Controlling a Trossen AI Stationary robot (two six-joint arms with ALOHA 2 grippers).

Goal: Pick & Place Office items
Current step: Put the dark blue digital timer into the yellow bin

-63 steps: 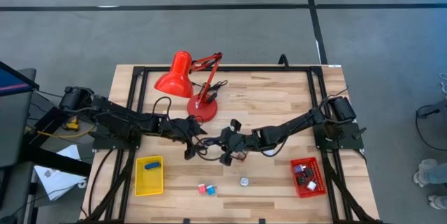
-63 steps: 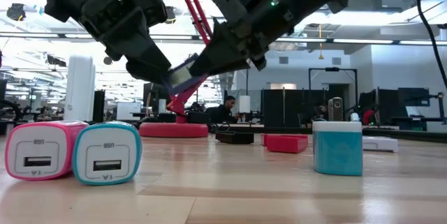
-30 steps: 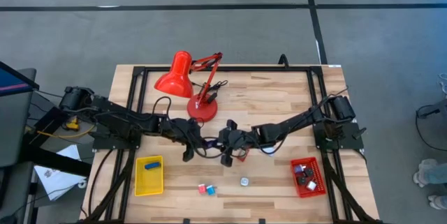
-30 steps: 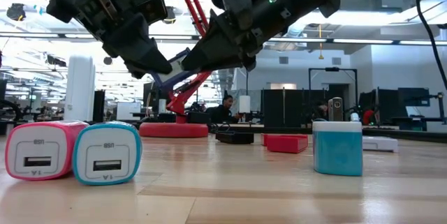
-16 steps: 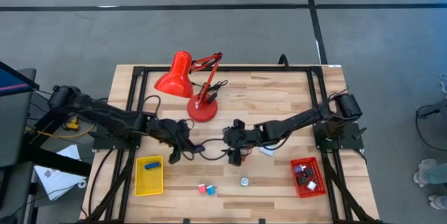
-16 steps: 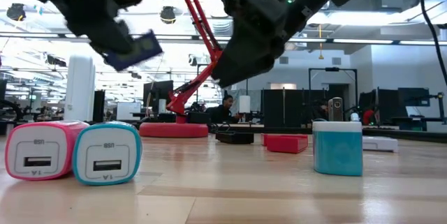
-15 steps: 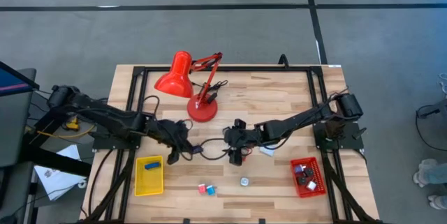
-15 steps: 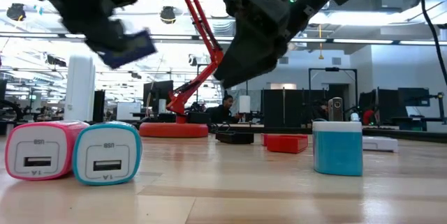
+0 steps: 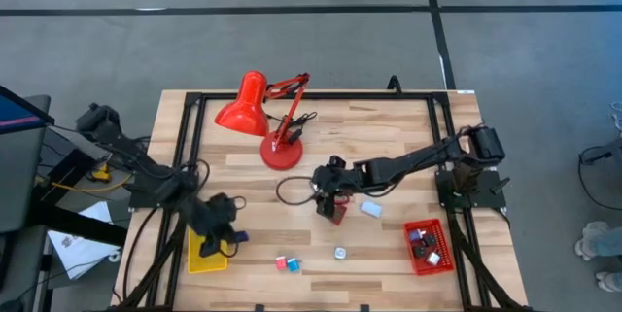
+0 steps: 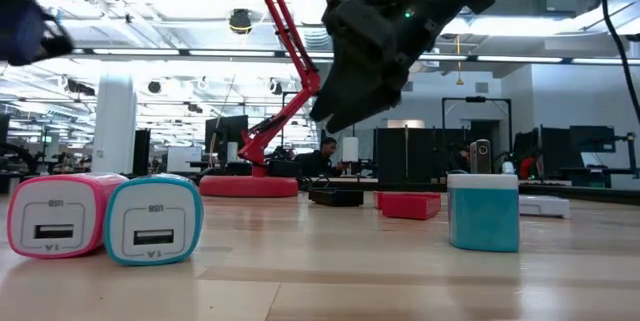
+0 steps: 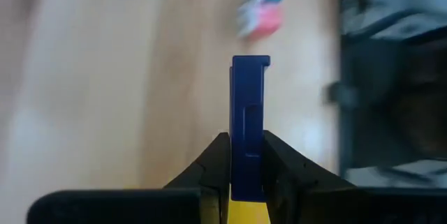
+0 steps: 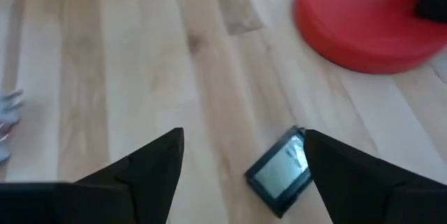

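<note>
Nothing I could properly read. The pink charger block (image 10: 52,215) and the teal charger block (image 10: 153,219) before me in the low view each carried a small grey marking above the USB slot, too small to make out. The little dark item (image 12: 279,170) under my right wrist showed no legible print.

You have a red desk lamp (image 9: 262,108) standing at the far side of the wooden table (image 9: 389,137), its round base (image 12: 370,21) near the middle. A yellow tray (image 9: 197,259) sits front-left and a red tray (image 9: 412,254) front-right, well apart.
</note>
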